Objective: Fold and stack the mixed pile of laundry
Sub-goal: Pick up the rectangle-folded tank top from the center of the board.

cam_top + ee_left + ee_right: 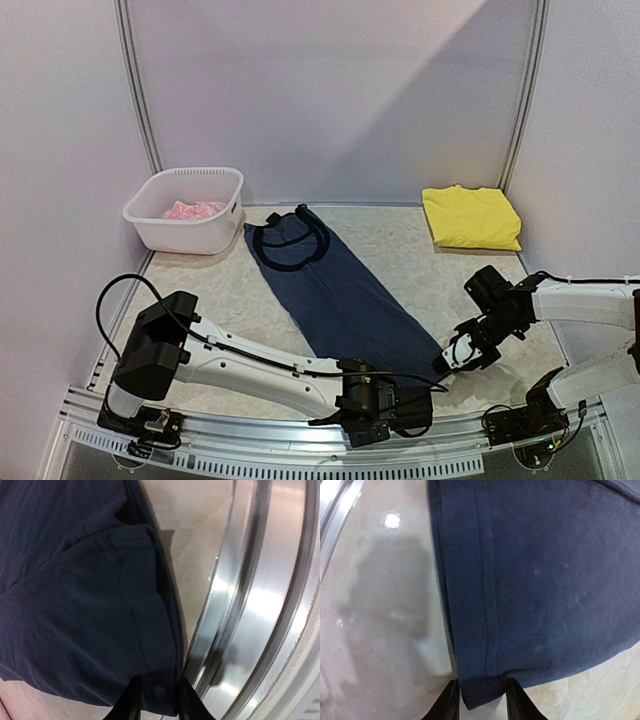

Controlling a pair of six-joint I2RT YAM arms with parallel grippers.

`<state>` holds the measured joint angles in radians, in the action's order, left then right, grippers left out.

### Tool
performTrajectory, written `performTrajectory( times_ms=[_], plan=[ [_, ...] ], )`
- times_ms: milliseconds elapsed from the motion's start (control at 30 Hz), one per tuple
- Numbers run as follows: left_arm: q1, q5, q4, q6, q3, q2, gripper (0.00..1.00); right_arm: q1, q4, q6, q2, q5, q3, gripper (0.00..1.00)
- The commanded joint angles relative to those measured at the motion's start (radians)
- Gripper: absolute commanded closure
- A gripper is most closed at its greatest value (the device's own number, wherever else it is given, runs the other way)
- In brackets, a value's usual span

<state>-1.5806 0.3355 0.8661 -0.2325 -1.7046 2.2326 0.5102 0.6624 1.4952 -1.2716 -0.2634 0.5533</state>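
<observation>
We see the navy tank top [335, 290] spread flat and slantwise across the table [420, 260], straps toward the white basket [170, 235], hem at the near edge. Our left gripper [159, 700] stands part open astride one hem corner, beside the metal rail [260, 605]. Our right gripper [479, 697], likewise part open, straddles the other corner, the cloth not yet pinched. The pink garment [193, 210] lies in the basket; the yellow garment [470, 217] sits folded at the far right.
</observation>
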Motion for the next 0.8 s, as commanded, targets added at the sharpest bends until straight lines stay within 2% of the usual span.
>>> performTrajectory(
  times_ms=[0,67,100,133,500,767],
  plan=[
    [0.021,-0.028,0.021,0.022,-0.014,0.04,0.78,0.013,-0.076,-0.016,-0.009,0.055,-0.053,0.78],
    [0.021,-0.029,0.024,0.028,-0.02,0.045,0.86,0.014,-0.07,-0.021,-0.008,0.058,-0.049,0.92],
    [0.02,-0.028,0.029,0.033,-0.025,0.048,0.9,0.014,-0.06,-0.025,-0.006,0.058,-0.044,0.95],
    [0.019,-0.029,0.034,0.04,-0.033,0.048,0.99,0.013,-0.046,-0.025,0.001,0.059,-0.041,0.97],
    [0.017,-0.034,0.049,-0.004,-0.068,-0.055,1.0,0.014,0.251,-0.034,0.19,0.039,0.095,0.99],
    [0.051,0.01,0.076,-0.069,-0.071,-0.148,1.0,0.005,0.301,-0.114,0.104,-0.006,0.306,0.99]
  ],
)
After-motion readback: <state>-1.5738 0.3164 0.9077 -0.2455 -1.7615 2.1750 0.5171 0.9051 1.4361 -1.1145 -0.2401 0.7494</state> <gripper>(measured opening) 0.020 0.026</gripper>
